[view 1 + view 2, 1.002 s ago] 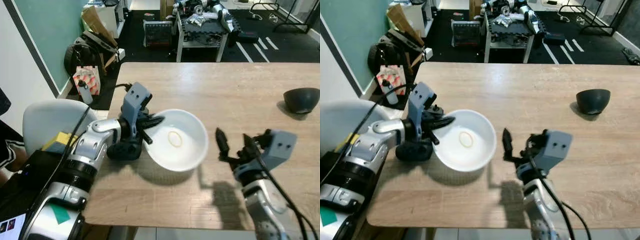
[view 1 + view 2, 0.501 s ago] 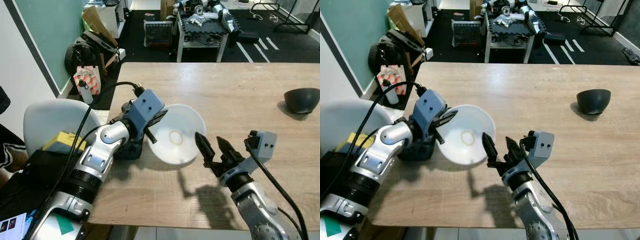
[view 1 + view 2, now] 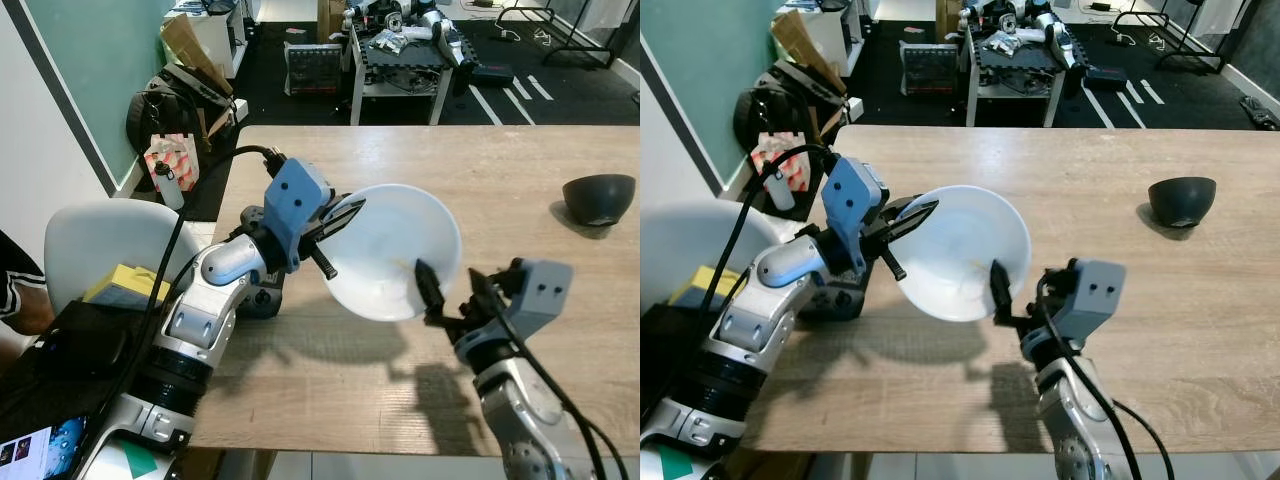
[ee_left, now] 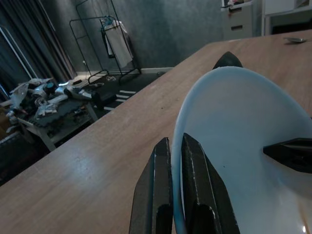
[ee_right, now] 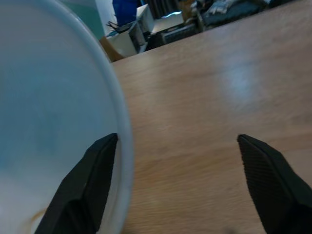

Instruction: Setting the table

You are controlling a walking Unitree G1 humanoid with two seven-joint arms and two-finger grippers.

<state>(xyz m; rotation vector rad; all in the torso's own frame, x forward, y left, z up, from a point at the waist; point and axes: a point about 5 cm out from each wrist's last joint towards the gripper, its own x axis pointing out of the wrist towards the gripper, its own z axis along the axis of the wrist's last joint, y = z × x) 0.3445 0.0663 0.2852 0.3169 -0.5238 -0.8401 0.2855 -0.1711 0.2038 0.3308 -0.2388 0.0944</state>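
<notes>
White bowl held tilted above the wooden table!
Left gripper pinches its left rim; right gripper, fingers spread wide, straddles the near-right rim.

A table spans the scene. Above its near left part a tilted bowl hangs between the left gripper and the right gripper. A second bowl sits far right, clutter beyond the far edge
</notes>
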